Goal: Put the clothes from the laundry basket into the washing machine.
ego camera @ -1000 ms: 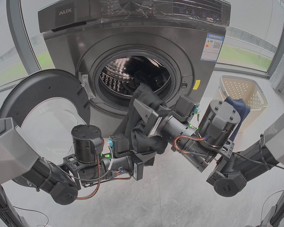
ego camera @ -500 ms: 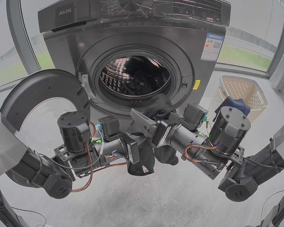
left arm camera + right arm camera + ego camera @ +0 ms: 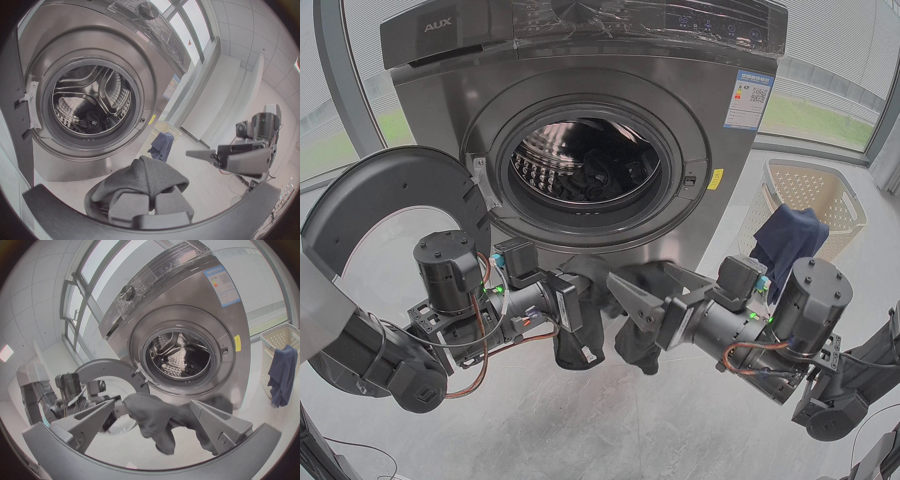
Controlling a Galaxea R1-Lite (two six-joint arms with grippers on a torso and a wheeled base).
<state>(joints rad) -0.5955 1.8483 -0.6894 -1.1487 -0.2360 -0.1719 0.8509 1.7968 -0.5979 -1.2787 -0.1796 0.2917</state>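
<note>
The dark garment (image 3: 579, 342) has come down from the washing machine (image 3: 600, 81) door rim. It now hangs below the opening, clenched in the left gripper (image 3: 149, 205) fingers. The right gripper (image 3: 653, 289) has lowered too, its fingers spread wide around the cloth. A blue garment (image 3: 787, 240) drapes over the laundry basket (image 3: 844, 187) beside the machine.
</note>
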